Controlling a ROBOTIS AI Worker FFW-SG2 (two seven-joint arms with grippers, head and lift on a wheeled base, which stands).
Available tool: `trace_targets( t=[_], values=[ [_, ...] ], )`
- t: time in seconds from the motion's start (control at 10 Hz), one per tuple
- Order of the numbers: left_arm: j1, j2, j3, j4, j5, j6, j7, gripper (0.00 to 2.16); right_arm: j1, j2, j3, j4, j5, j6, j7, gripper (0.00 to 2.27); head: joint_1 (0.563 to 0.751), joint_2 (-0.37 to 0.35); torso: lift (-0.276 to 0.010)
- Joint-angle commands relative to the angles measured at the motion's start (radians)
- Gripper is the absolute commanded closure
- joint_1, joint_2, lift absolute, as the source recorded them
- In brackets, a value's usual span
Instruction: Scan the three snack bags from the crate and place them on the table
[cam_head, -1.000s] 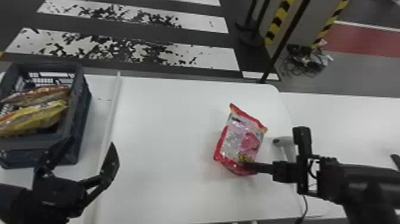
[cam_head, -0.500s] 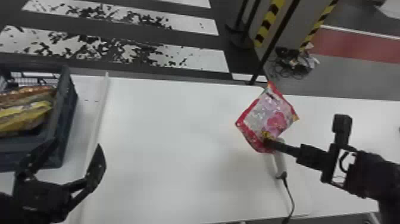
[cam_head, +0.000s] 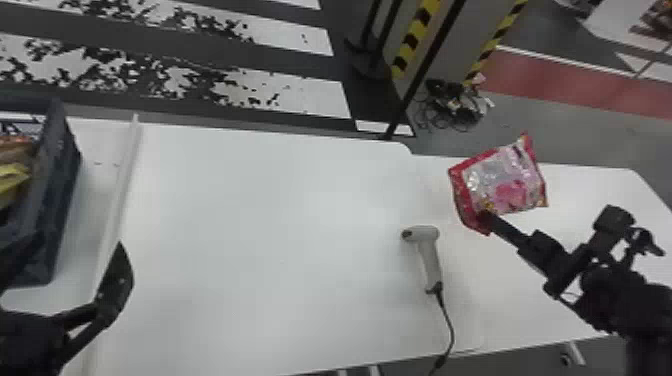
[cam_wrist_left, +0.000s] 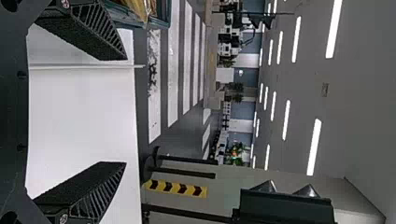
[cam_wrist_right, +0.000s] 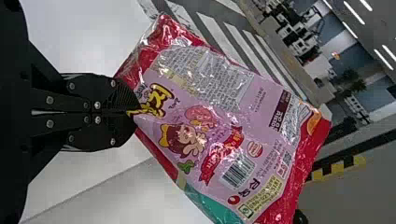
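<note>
In the head view my right gripper (cam_head: 492, 220) is shut on the lower edge of a pink and red snack bag (cam_head: 500, 182), held at the right of the scanner. The right wrist view has the gripper (cam_wrist_right: 135, 112) pinching the bag (cam_wrist_right: 210, 121), its printed side with a barcode turned to the camera. A white handheld scanner (cam_head: 427, 255) lies on the table (cam_head: 260, 225). At the far left stands the dark crate (cam_head: 57, 165) with other snack bags (cam_head: 12, 175) inside. Near it is my left gripper (cam_head: 65, 280); in the left wrist view this gripper (cam_wrist_left: 123, 112) is open, nothing between its fingers.
A raised white strip (cam_head: 125, 180) runs along the table between crate and scanner. The scanner's black cable (cam_head: 450, 325) trails to the front edge. Beyond the table stand a black pole (cam_head: 425, 60) and yellow-black striped posts (cam_head: 415, 37).
My right gripper has carried the pink bag rightward, from the middle right of the table to beyond the scanner, uncovering it. The head view has shifted right, and the crate stands nearer its left edge.
</note>
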Motion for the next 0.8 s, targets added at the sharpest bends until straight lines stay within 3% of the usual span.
trace_targets(
  t=[0.0, 0.2, 0.4, 0.5, 0.6, 0.7],
  values=[
    [-0.001, 0.001, 0.0, 0.002, 0.001, 0.0, 0.0, 0.07, -0.022, -0.02, -0.029, 0.116, -0.011, -0.08, -0.016, 2.26, 0.695, -0.35, -0.062],
    [-0.004, 0.004, 0.0, 0.004, 0.001, 0.0, 0.0, 0.07, -0.039, -0.043, -0.029, 0.23, -0.005, -0.127, -0.076, 2.25, 0.695, -0.35, -0.062],
    [-0.004, 0.004, 0.0, 0.004, 0.004, 0.0, 0.0, 0.07, -0.047, -0.046, -0.022, 0.28, -0.007, -0.102, -0.19, 2.0, 0.695, -0.35, -0.062],
    [-0.004, 0.007, 0.003, 0.004, 0.005, 0.0, 0.0, 0.07, -0.059, -0.049, -0.02, 0.302, -0.002, -0.065, -0.211, 1.55, 0.695, -0.35, -0.062],
    [-0.004, 0.007, 0.005, 0.004, 0.007, 0.0, 0.0, 0.07, -0.063, -0.049, -0.02, 0.317, -0.007, -0.062, -0.223, 0.38, 0.695, -0.35, -0.062],
    [-0.004, 0.007, 0.005, 0.002, 0.008, 0.0, 0.0, 0.07, -0.063, -0.049, -0.018, 0.319, -0.004, -0.062, -0.24, 0.0, 0.695, -0.35, -0.062]
  ],
)
